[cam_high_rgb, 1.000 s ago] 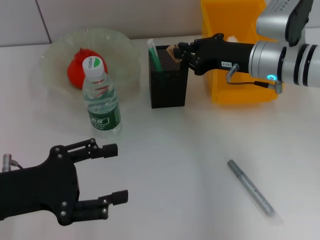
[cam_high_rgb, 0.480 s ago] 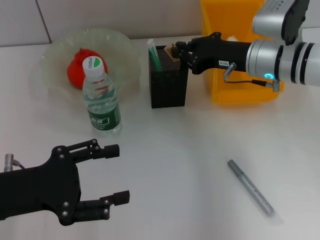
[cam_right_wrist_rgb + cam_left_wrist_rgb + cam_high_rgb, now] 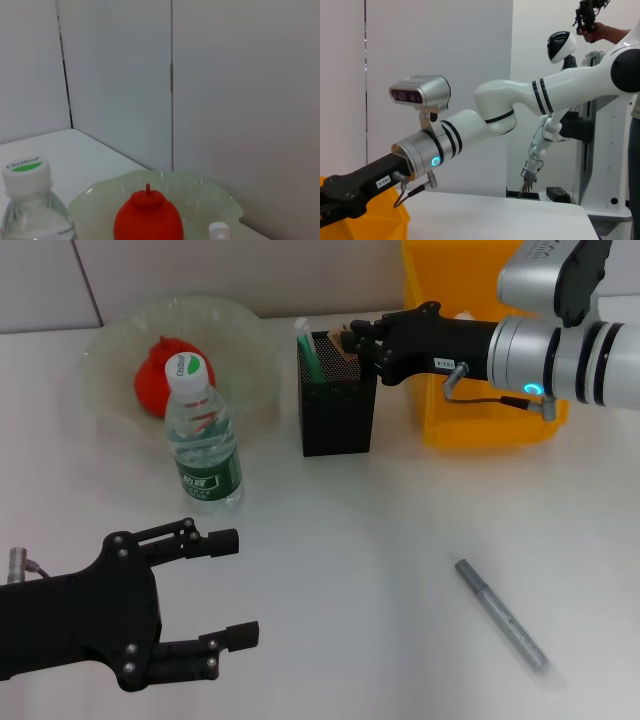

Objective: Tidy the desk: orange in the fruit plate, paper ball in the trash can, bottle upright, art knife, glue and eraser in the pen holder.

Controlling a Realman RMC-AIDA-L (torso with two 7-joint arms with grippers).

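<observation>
Currently orange (image 3: 162,375) sits in fruit plate (image 3: 105,350), bottle (image 3: 203,435) upright; right gripper (image 3: 352,343) pinches eraser (image 3: 345,339) over pen holder (image 3: 338,405); left gripper (image 3: 215,590) open, near-left; art knife (image 3: 502,615) remains.

Red-orange knobbed orange (image 3: 163,378) in translucent pale-green scalloped fruit plate (image 3: 105,353), clear green-labelled bottle (image 3: 201,436) upright beside it, black mesh pen holder (image 3: 338,408) left of yellow plastic trash can (image 3: 480,390).

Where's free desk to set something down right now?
Bare desk: the stretch between bottle, left gripper and the grey pen, and the strip in front of the trash can. Crowded: the back, where fruit plate, pen holder and right gripper cluster.
</observation>
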